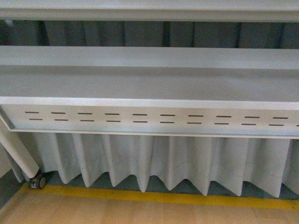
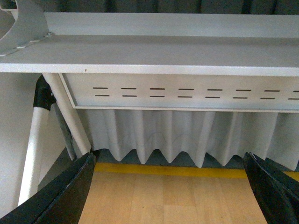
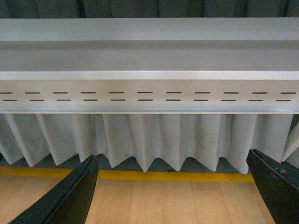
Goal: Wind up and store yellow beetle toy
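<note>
The yellow beetle toy shows in no view. The left gripper point(image 2: 170, 161) and right gripper point(image 3: 173, 158) are spread wide and empty, facing the slotted grey panel point(image 1: 149, 119) at mid-frame and the pleated curtain point(image 1: 154, 158) below it. The sensible first move is to find the toy before reaching.

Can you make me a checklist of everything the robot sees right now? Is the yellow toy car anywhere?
Surface: wooden surface with a yellow stripe; nothing on the part shown.
Job's things: nothing seen in any view.
Clutter: nothing seen.
Grippers: left gripper and right gripper both open, fingers wide apart, holding nothing.
Cables: nothing seen.
Surroundings: grey shelf with a slotted panel, white curtain under it, a caster at the front view's left.
</note>
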Controlling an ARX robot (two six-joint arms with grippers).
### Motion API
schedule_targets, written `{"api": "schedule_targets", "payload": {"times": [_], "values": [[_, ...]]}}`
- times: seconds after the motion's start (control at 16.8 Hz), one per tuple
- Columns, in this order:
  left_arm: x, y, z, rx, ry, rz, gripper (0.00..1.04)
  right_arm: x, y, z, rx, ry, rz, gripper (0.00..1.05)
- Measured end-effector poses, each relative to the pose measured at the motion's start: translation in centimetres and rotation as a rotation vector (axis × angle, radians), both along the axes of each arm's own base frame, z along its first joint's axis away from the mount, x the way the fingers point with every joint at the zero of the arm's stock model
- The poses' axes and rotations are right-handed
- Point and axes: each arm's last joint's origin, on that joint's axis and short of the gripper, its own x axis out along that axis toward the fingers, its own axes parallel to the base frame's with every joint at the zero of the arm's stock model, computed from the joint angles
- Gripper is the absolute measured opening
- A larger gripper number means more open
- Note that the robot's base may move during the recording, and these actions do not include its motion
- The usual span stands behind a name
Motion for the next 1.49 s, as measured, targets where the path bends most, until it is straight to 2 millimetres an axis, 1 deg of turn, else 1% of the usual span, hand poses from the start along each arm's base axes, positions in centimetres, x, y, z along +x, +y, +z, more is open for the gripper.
{"api": "schedule_targets", "payload": {"times": [1.49], "values": [[0.00, 0.00, 0.01, 0.000, -0.002, -0.001, 0.98, 0.00, 0.00, 0.00, 0.000, 0.000, -0.001, 0.98]]}}
